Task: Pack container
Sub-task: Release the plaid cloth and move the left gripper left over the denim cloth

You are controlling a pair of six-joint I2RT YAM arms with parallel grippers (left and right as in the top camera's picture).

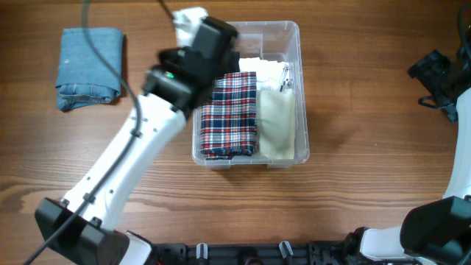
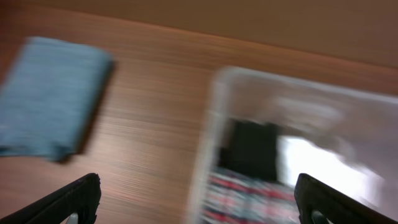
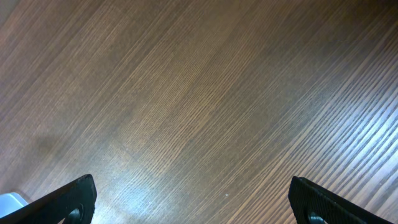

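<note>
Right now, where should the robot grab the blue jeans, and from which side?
Probably from above, with the left gripper, which is open and nearer. The jeans lie flat in a thick folded bundle with bare table around them. So pinch the edge facing the container, taking all the layers together.

Wooden table (image 1: 353, 191) bearing the clear container (image 1: 285, 32) and, well apart, a folded denim garment (image 1: 90, 66)
</note>
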